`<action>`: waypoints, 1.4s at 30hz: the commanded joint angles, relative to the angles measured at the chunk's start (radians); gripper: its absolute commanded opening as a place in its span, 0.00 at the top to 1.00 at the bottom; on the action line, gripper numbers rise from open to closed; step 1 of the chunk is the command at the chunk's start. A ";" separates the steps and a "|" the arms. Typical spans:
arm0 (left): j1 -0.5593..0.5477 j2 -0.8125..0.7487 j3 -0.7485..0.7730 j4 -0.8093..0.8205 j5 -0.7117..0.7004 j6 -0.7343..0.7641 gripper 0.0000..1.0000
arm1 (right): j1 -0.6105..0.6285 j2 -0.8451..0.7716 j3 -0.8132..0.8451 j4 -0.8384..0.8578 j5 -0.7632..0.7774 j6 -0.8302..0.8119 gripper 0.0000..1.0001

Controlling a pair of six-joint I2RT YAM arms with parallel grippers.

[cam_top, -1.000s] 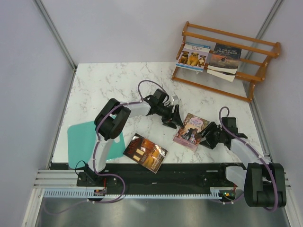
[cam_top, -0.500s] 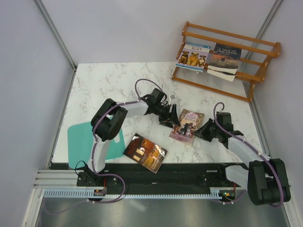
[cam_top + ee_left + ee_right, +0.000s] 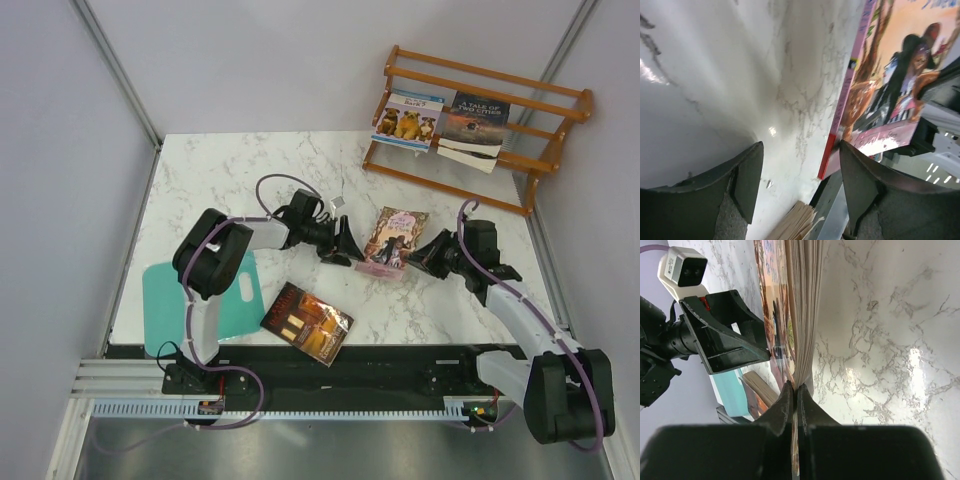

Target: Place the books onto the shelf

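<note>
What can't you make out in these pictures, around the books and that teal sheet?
- Title of the pink-purple book: too small from above, cut by the top edge in the left wrist view, edge-on in the right wrist view.
- Pale pages below the dark book on the shelf: its own or another book's, too small from above.
- The teal sheet: its middle hidden by the left arm, top view.

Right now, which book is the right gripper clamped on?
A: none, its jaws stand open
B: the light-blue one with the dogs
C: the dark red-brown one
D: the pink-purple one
D: in the right wrist view the right gripper is pinched shut on an edge of the pink-purple book, while the dark red-brown book lies apart from it.
</note>
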 commanded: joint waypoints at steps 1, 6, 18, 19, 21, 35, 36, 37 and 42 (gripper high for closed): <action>-0.007 -0.040 -0.022 0.319 0.110 -0.168 0.31 | 0.004 0.016 0.024 0.063 -0.085 -0.007 1.00; -0.021 -0.041 -0.001 0.395 0.138 -0.213 0.47 | 0.013 0.031 0.013 0.071 -0.085 -0.003 1.00; -0.012 -0.098 0.002 0.405 0.150 -0.233 0.98 | 0.081 0.088 0.033 0.060 -0.013 0.008 0.65; -0.007 -0.107 -0.005 0.405 0.146 -0.235 0.98 | 0.081 0.079 0.030 0.055 0.000 0.010 0.48; 0.011 -0.127 -0.007 0.403 0.138 -0.242 0.98 | 0.079 0.050 0.015 0.052 0.013 0.028 0.36; 0.051 -0.150 0.083 0.552 0.155 -0.429 0.98 | 0.079 -0.142 -0.085 0.182 0.077 0.207 0.09; 0.051 -0.142 0.088 0.591 0.159 -0.448 0.98 | 0.079 -0.136 -0.099 0.242 0.068 0.220 0.08; 0.051 -0.133 0.093 0.602 0.165 -0.463 0.98 | 0.079 -0.130 -0.114 0.280 0.059 0.253 0.08; 0.049 -0.127 0.087 0.618 0.166 -0.475 0.98 | 0.081 -0.074 -0.155 0.422 0.046 0.292 0.10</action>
